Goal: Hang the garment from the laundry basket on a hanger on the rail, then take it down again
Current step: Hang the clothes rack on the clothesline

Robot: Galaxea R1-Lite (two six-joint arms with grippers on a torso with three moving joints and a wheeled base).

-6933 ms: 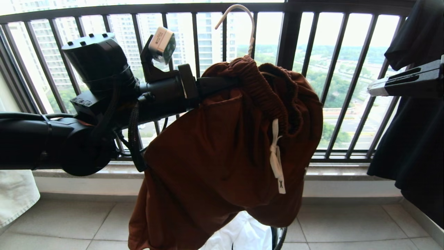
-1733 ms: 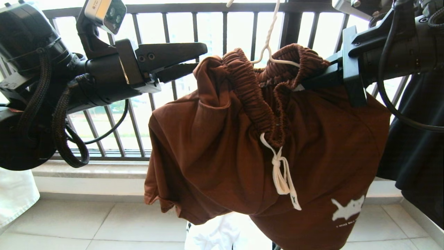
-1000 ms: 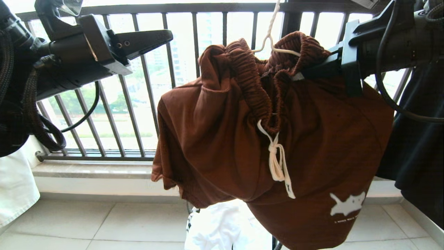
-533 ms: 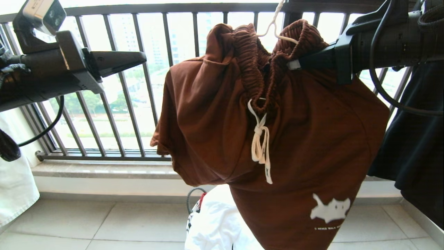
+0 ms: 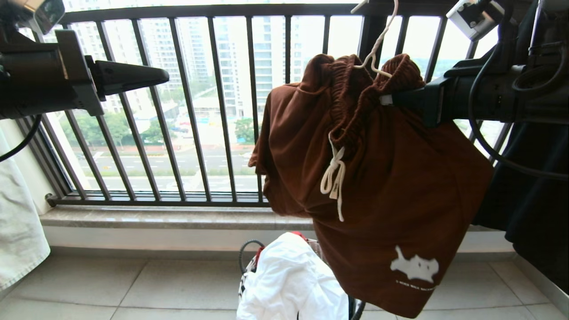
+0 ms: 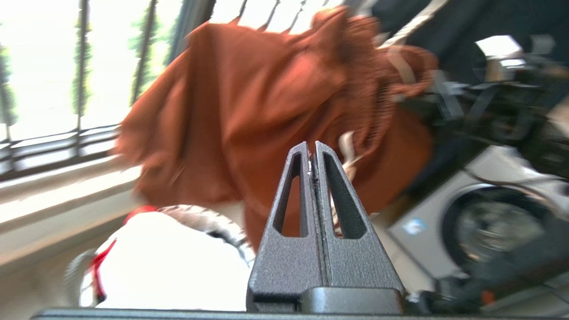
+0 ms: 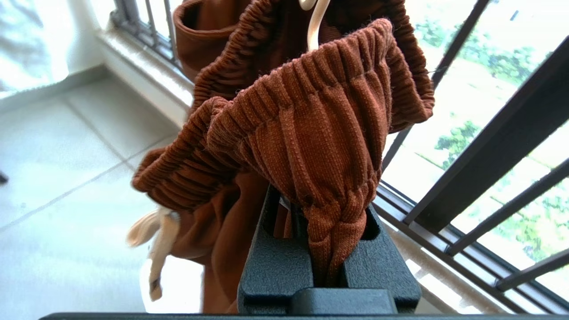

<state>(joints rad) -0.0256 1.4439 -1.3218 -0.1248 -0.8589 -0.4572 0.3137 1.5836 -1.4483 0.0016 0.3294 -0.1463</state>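
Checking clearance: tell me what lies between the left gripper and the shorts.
Nothing: in the head view only open air and background balcony bars separate the shut left gripper from the shorts.

Rust-brown soft-fabric shorts (image 5: 378,178) hang right of centre on a thin cream-white wire hanger (image 5: 378,49), before the far black vertical-bar balcony railing (image 5: 213,111). The right gripper (image 5: 391,98) meets the waistband from the right; the left gripper (image 5: 160,76) sits well apart at left. A small round white-lined laundry basket (image 5: 289,280) stands below, near.
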